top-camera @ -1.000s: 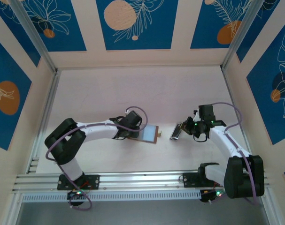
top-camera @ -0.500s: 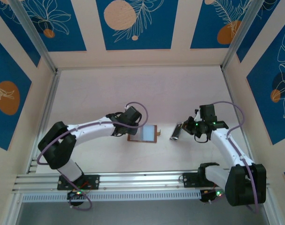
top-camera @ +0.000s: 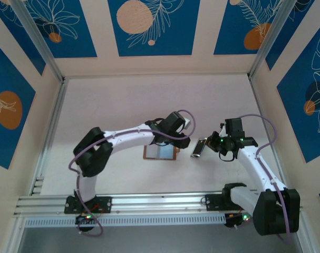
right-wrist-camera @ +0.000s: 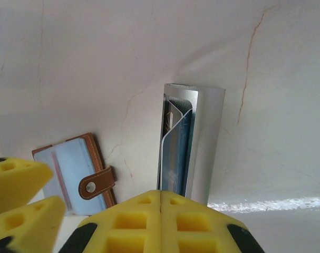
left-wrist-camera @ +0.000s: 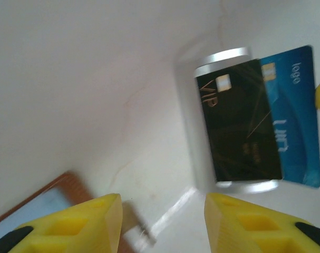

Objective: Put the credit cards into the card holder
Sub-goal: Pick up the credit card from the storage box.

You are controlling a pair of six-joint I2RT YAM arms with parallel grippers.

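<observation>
The brown card holder (top-camera: 160, 152) lies open on the table, its bluish pockets up and its snap tab (right-wrist-camera: 96, 182) on the right. Right of it stands a narrow silver case (top-camera: 198, 148) holding the credit cards: a black one (left-wrist-camera: 239, 124) and a blue one (left-wrist-camera: 291, 126). My left gripper (left-wrist-camera: 162, 211) is open and empty over bare table between the card holder (left-wrist-camera: 44, 205) and the case. My right gripper (right-wrist-camera: 161, 203) is shut, its tips at the right long edge of the blue card (right-wrist-camera: 175, 158). Whether it pinches the card or the case is hidden.
The pale table top (top-camera: 149, 100) has free room behind both arms. Patterned walls enclose it, with metal rails (top-camera: 49, 132) along the left side and the near edge. The two grippers (top-camera: 182, 138) (top-camera: 210, 143) are close together around the case.
My left arm swung right, from the card holder's left edge to just past its right side, towards the silver case. The card holder now lies uncovered and squarer. The right arm barely moved.
</observation>
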